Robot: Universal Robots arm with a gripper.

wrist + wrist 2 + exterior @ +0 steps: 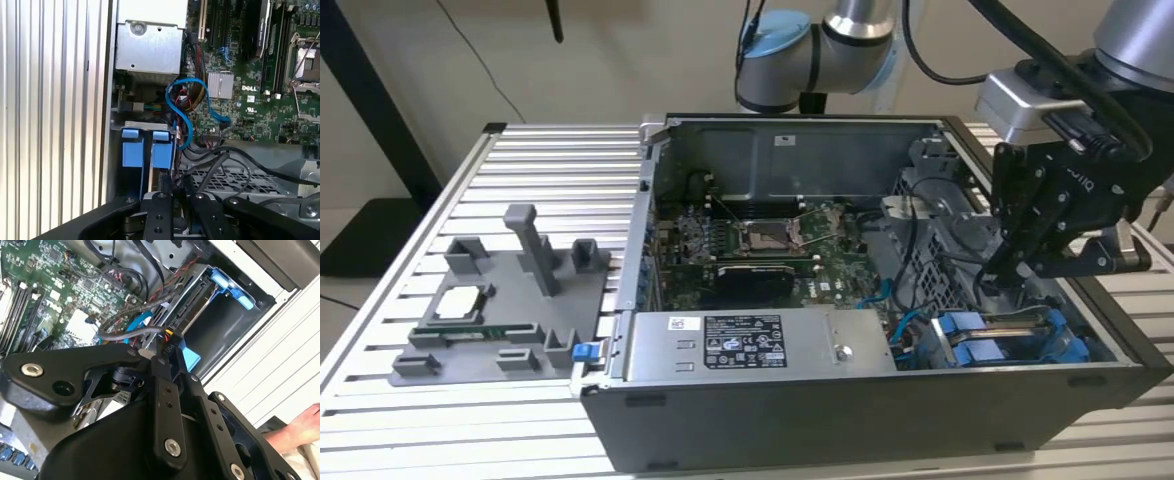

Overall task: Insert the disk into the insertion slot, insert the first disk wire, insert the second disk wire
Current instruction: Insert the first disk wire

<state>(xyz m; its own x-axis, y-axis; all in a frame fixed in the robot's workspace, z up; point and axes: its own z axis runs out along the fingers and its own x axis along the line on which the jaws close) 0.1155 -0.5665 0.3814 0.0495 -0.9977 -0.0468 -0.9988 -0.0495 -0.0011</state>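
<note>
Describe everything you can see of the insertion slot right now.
The insertion slot is a grey sheet-metal bay with bright blue plastic trim, lying in the near corner of the open case, on the exterior view's right. The first wrist view shows two blue tabs side by side on it. The gripper hangs just above it.

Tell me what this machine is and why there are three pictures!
It is a robot arm working inside an open computer case on a slatted table. The exterior view looks at everything from outside. Both wrist views come from cameras riding on the arm, so they look past its black fingers. The fingers pinch a wire plug close to the insertion slot, the grey bay with blue trim. A grey tray of small parts sits on the table.
</note>
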